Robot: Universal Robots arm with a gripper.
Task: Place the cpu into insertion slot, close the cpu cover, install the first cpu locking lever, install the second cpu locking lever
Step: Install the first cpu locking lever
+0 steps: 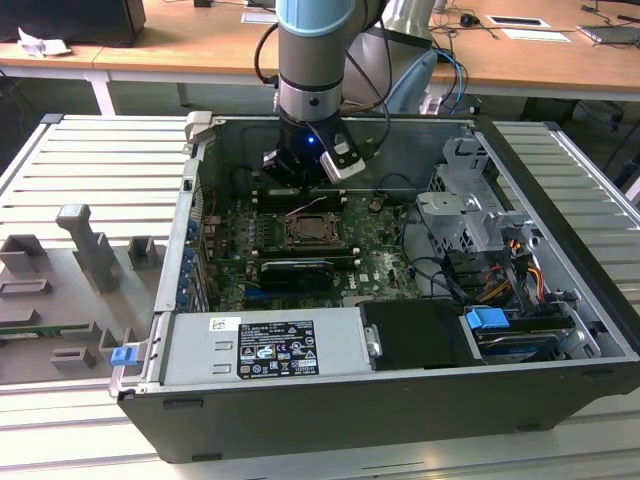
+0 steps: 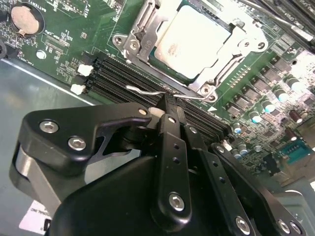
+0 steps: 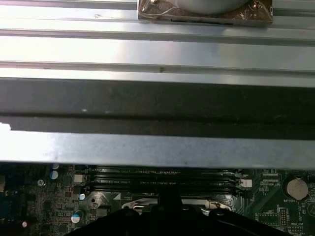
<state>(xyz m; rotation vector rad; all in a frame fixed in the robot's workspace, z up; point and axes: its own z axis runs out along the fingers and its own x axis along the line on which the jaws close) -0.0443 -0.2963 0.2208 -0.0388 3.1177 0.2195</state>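
Observation:
The cpu (image 2: 194, 37) lies in the insertion slot (image 1: 310, 230) on the green board, its pale metal top showing through the cut-out of the cpu cover (image 2: 142, 32), which lies flat over it. A thin wire locking lever (image 2: 142, 90) runs along the socket's edge next to the memory slots. My gripper (image 2: 166, 101) is shut with its black fingertips right at this wire, touching or nearly touching it. In the exterior view the gripper (image 1: 300, 178) hangs over the far side of the socket. The first wrist view shows the gripper (image 3: 170, 200) above the same edge.
Black memory slots (image 2: 123, 78) lie directly beside the fingers. The case's metal wall (image 3: 157, 103) rises close behind them. A coin battery (image 2: 22, 17) sits on the board. A long black card (image 1: 290, 272), a drive cage (image 1: 470, 200) and the power supply (image 1: 265, 345) crowd the case.

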